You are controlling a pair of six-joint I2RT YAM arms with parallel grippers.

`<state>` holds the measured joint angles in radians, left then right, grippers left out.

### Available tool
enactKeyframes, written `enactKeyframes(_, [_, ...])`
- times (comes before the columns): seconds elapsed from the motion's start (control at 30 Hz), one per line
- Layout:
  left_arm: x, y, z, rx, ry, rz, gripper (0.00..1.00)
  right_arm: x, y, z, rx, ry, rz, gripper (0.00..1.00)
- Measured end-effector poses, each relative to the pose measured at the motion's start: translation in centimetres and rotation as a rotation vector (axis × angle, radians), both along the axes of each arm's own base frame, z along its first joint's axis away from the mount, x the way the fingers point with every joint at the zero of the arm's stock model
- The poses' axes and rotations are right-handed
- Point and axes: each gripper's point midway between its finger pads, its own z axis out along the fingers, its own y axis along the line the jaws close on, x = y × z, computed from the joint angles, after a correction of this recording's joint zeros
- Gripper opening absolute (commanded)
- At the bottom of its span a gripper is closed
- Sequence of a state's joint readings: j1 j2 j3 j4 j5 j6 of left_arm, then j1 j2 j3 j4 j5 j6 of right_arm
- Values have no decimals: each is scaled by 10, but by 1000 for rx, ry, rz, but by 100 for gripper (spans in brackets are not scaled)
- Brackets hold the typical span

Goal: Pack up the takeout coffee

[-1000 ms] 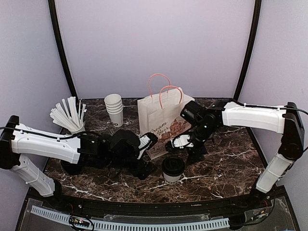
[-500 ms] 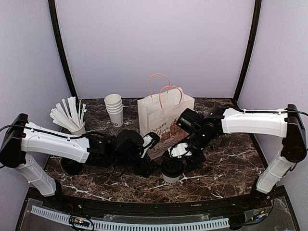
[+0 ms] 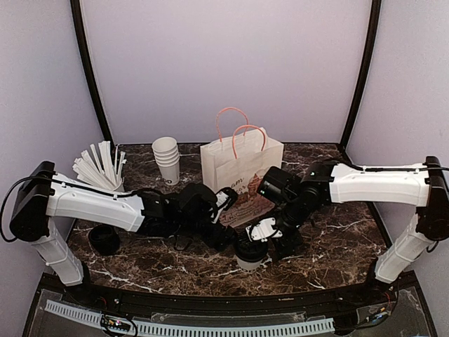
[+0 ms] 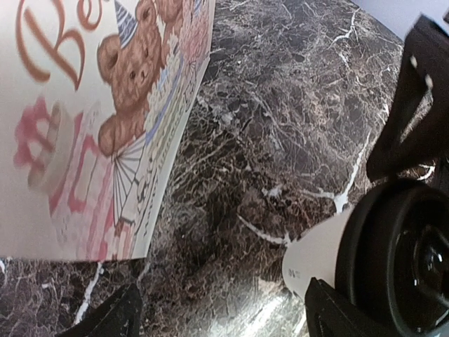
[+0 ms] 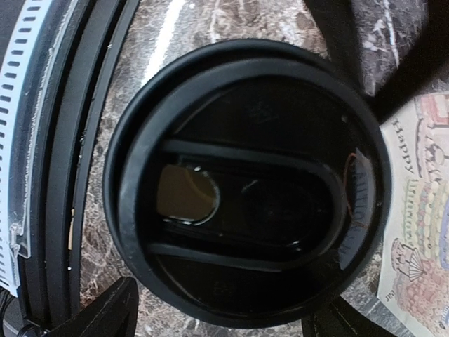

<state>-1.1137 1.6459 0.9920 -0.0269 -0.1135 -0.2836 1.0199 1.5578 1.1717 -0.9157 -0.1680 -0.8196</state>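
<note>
The takeout coffee (image 3: 250, 253), a small white cup with a black lid, stands near the table's front edge. My right gripper (image 3: 264, 235) hangs directly above it. In the right wrist view the black lid (image 5: 245, 182) fills the frame, and the right gripper (image 5: 221, 324) is open with a finger on either side of the lid's rim. My left gripper (image 3: 223, 235) is open, held above the table just left of the cup. In the left wrist view the cup's white wall (image 4: 316, 256) is at the right, by my right finger (image 4: 337, 316). Nothing sits between the left gripper's (image 4: 221, 319) fingers.
A white paper bag (image 3: 235, 168) with pink handles and a bear print stands upright behind the cup, its face close to both grippers (image 4: 84, 105). Nested white cups (image 3: 167, 158) and a cup of wrapped straws (image 3: 102, 170) stand back left. A black round object (image 3: 104, 240) lies front left.
The right gripper has swung toward the table's front from beside the bag to over the cup's lid. The left arm has reached right, bringing its gripper next to the cup.
</note>
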Motion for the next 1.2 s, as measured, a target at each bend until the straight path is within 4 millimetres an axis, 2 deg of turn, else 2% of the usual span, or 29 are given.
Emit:
enactKeyframes(0.23, [10,-9,5,-12,-19,-2,83,-15,-3,-4,-25,37,19,79])
enactKeyframes(0.47, [17,-14,17,-6,-60,-6,84,-21,-10,-5,-48,50,18,79])
enactKeyframes(0.57, [14,-5,25,2,-76,-12,84,-20,-11,2,-31,35,16,79])
enactKeyframes(0.63, [10,5,39,-17,-96,-13,84,-16,-13,6,-22,24,8,79])
enactKeyframes(0.8, [-3,31,64,-58,-129,-18,85,0,-14,14,-8,2,-27,80])
enactKeyframes(0.87, [-8,38,62,-54,-121,-23,85,6,-10,19,10,-10,-37,80])
enactKeyframes(0.97, [-19,49,43,-18,-80,-44,85,12,-3,24,33,-20,-37,80])
enactKeyframes(1.1, [-35,60,16,21,-12,-84,85,14,4,16,25,-4,-27,80])
enactKeyframes(1.2, [-47,61,8,19,25,-123,85,15,5,10,12,6,-25,80])
